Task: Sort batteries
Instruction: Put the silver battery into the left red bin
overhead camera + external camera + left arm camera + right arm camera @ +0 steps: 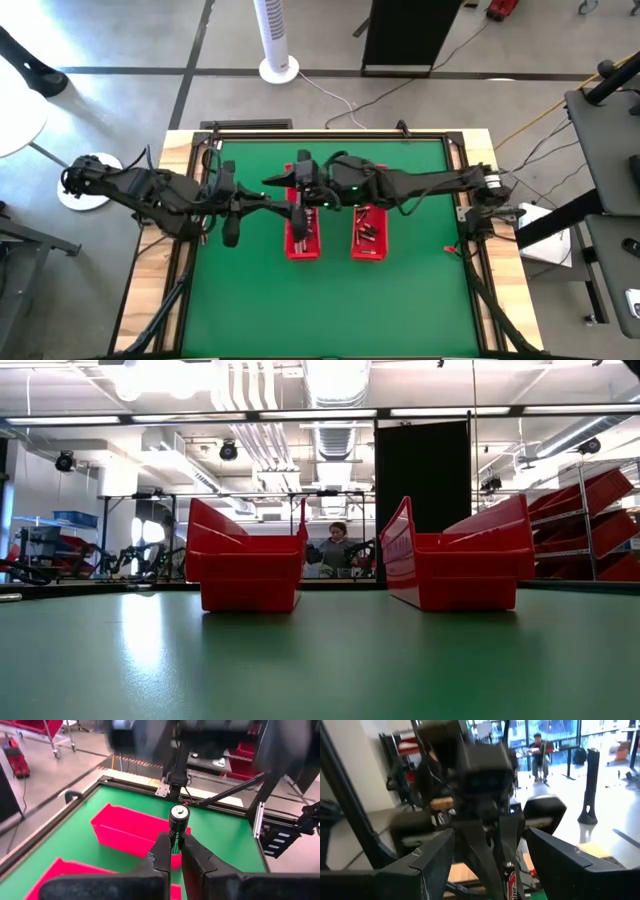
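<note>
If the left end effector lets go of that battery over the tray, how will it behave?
The battery is a smooth round cylinder, so it will probably roll until a wall of the red tray stops it. It looks rigid and metal-capped, likely dense for its size, so it should drop straight. The left end effector pinches only its lower end, so it might pivot or slip.

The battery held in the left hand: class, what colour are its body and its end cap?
Dark body, silvery end cap: the battery, clearest in the left wrist view.

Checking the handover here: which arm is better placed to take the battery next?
Probably the right. Its end effector is open, fingers either side of the battery, which the left end effector holds upright above the red trays.
</note>
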